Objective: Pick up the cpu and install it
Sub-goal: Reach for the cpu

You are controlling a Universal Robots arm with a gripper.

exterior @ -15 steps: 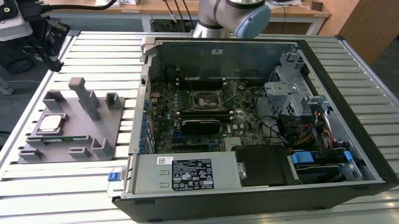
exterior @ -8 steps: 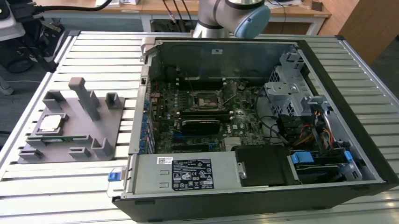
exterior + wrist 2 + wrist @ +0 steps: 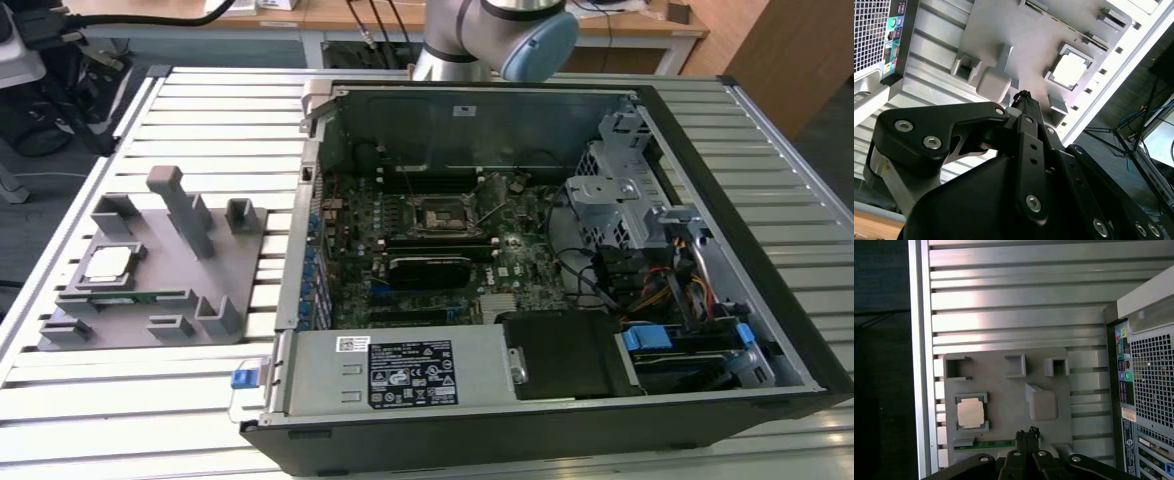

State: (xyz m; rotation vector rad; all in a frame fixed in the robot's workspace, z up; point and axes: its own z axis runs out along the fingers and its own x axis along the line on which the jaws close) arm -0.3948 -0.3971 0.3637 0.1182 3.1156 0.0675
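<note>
Black gripper [image 3: 1027, 432] hangs over the grey fixture [image 3: 1004, 390], fingers drawn together, gripping nothing. Cpu [image 3: 971, 413] lies flat in its square recess near the fingertips, untouched. Likely light, stiff, slick on top, delicate underneath; best taken gently by opposite edges. Open case [image 3: 1149, 370] stands beside the fixture.

Arm [image 3: 461, 45] cut off at the exterior view's top edge; green memory stick [image 3: 985, 443] partly behind the gripper [image 3: 1027, 431].
</note>
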